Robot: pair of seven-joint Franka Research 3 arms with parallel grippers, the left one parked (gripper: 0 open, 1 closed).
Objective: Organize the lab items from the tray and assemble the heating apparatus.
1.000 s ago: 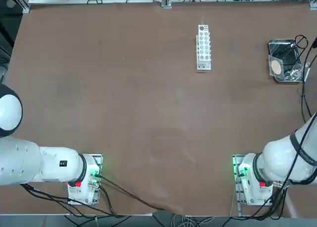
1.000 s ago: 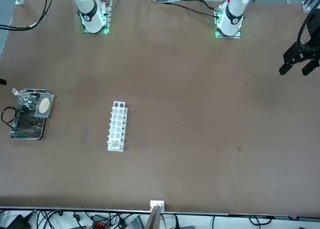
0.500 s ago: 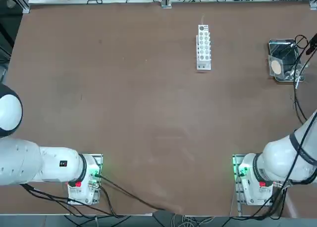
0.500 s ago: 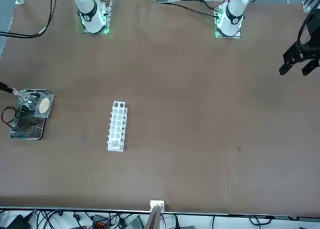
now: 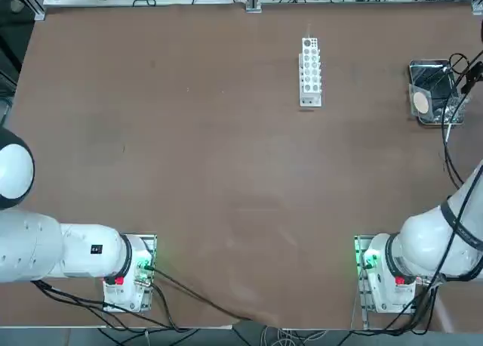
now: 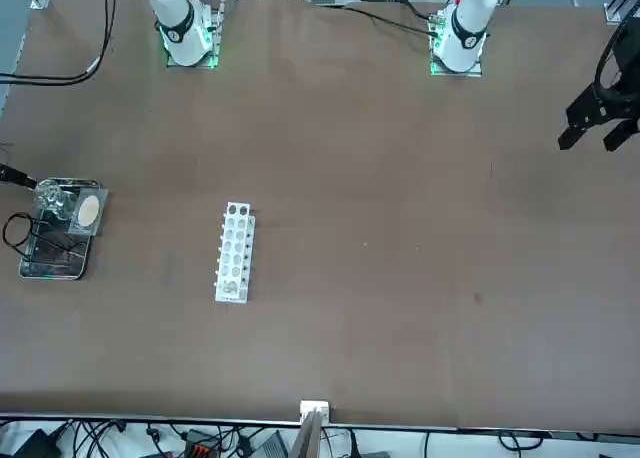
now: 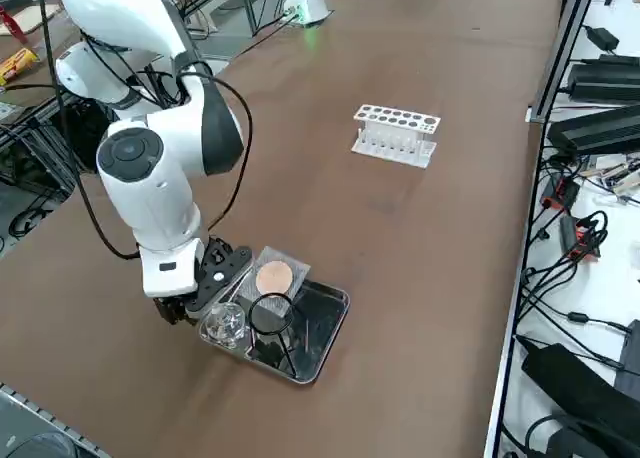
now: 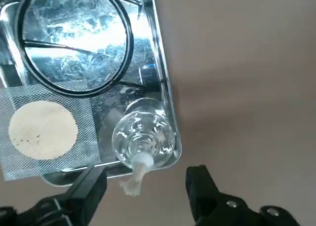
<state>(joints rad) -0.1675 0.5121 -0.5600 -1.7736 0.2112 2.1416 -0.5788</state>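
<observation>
My right claw (image 8: 145,184) hung spread over burner (image 8: 144,136), lower centre of wrist frame. Risk: finger clipping tray (image 8: 159,73) rim, toppling glass.

we see the tray (image 8: 160,83), a small shiny metal rectangle with a raised rim, lying flat near the worktop's far right edge. inside it, the clear glass burner (image 8: 143,137) sits in one corner, its pale wick (image 8: 134,179) reaching over the rim. the grey square mesh (image 8: 47,132) with its tan round centre lies beside the burner, partly over the tray's edge. the dark wire stand (image 8: 74,41) sits with its ring raised above the tray floor, its rim overlapping the mesh
</observation>
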